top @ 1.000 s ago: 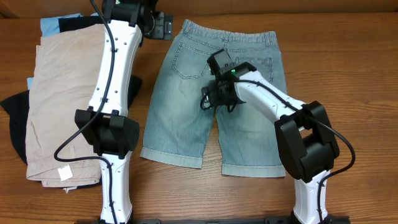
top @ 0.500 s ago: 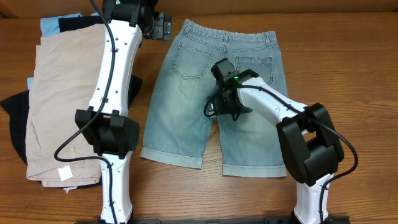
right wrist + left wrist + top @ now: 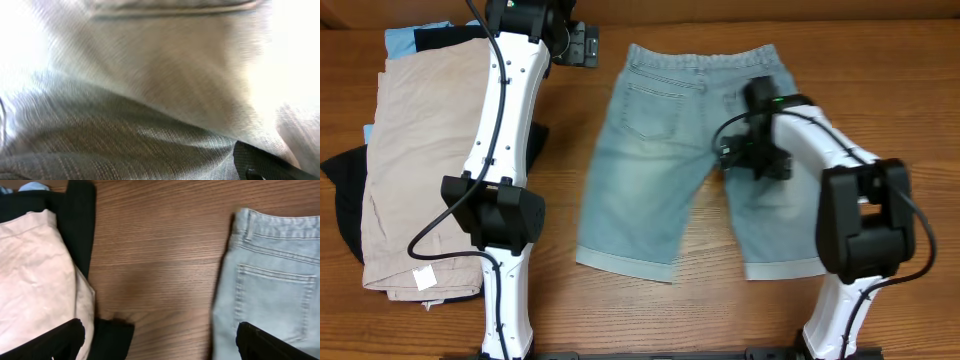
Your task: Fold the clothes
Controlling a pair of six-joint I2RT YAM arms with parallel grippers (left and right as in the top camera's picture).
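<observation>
The light-blue denim shorts [image 3: 670, 170] lie flat on the wooden table, back pockets up, waistband at the far side. My right gripper [image 3: 752, 160] is down on the right leg, below the right pocket, open on the denim. In the right wrist view bunched denim [image 3: 150, 100] fills the frame and only one black finger [image 3: 260, 161] shows. My left gripper [image 3: 582, 45] is open and empty above bare table, left of the waistband. In the left wrist view its fingers [image 3: 55, 342] stand wide apart, with the shorts' pocket [image 3: 270, 290] at the right.
A pile of garments lies at the left: pale beige shorts [image 3: 415, 150] on top, black pieces [image 3: 340, 170] beneath, a sky-blue piece [image 3: 400, 38] at the far edge. The beige shorts [image 3: 35, 275] and black cloth [image 3: 75, 210] also show in the left wrist view.
My right gripper has moved to the right, dragging the denim shorts with it; the whole garment now lies further right. The left arm has not moved.
</observation>
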